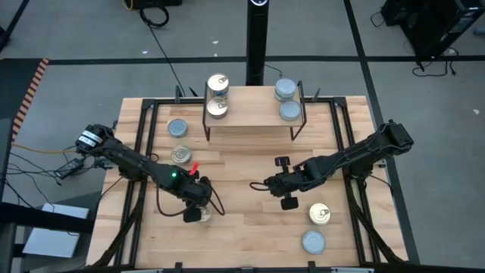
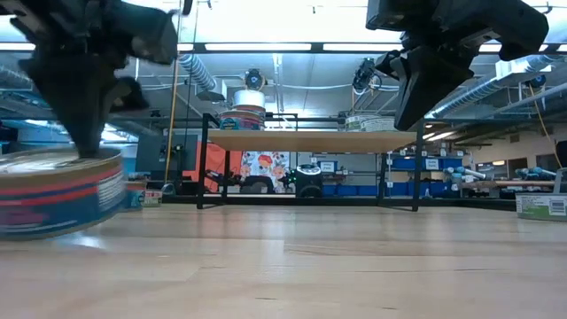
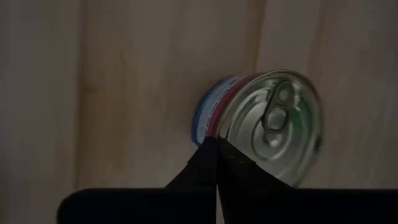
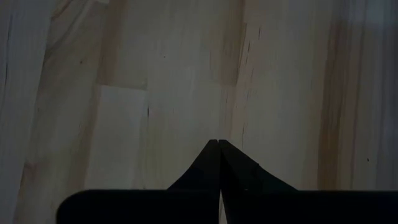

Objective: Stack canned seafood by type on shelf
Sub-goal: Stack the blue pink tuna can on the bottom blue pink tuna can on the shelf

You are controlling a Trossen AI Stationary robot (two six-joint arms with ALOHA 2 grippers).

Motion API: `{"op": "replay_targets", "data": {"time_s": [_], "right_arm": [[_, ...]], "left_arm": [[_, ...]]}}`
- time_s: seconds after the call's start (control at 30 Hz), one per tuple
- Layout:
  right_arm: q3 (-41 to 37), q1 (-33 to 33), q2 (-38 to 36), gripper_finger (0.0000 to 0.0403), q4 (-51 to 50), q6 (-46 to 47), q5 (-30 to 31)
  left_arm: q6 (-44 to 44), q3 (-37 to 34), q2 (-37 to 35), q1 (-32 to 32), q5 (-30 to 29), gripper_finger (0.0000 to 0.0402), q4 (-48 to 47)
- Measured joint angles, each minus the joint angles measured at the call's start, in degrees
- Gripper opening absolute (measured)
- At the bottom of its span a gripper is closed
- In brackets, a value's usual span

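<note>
Tins [image 1: 217, 95] sit stacked on the shelf [image 1: 254, 114]. Left gripper [image 3: 216, 149], fingers pressed together on the rim, holds a pull-tab tin [image 3: 267, 124] off the table; right gripper [image 4: 220, 149] hovers closed, empty.

The dark left gripper [image 1: 198, 214] reaches low at near left, fingers together; the dark right gripper [image 1: 267, 184], also closed, hangs mid-table.

Non-task stuff: bench, floor, background clutter.
Slatted wood bench [image 1: 242, 235] sits on a black frame; grey floor [image 1: 68, 30] with black cables [image 1: 163, 45], a black post [image 1: 256, 42] behind the bench, ceiling strip lights [image 2: 292, 46] in the room beyond.
</note>
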Motion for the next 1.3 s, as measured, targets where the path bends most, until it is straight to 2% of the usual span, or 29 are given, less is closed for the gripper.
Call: {"op": "replay_targets", "data": {"time_s": [0.13, 0.33, 0.63, 0.9, 1.07, 1.3], "right_arm": [[0.0, 0.0, 0.0, 0.0009, 0.0, 0.0, 1.2], [0.0, 0.0, 0.0, 0.0009, 0.0, 1.1, 4.5], [0.0, 0.0, 0.0, 0.0009, 1.1, 2.0, 8.1], [-1.1, 0.0, 0.0, 0.0009, 8.4, 1.7, 8.4], [-5.3, 0.0, 0.0, 0.0009, 15.3, 0.9, 8.4], [-9.9, 0.0, 0.0, 0.0009, 21.2, 2.2, 8.4]], "left_arm": [[1.5, 4.2, 0.0, -0.8, -5.7, 0.0001, -4.6], [1.4, 8.3, 0.0, -4.1, -14.3, 0.0001, -6.0], [-1.5, 8.6, 3.5, -10.7, -30.8, 0.0, -6.5], [-2.5, 8.6, 5.7, -12.6, -44.7, 0.0, -7.9], [-6.4, 8.7, 3.3, -10.7, -46.5, 0.0, -8.5], [-3.8, 13.7, -0.9, -3.9, -46.5, 0.0, -13.0]]}}
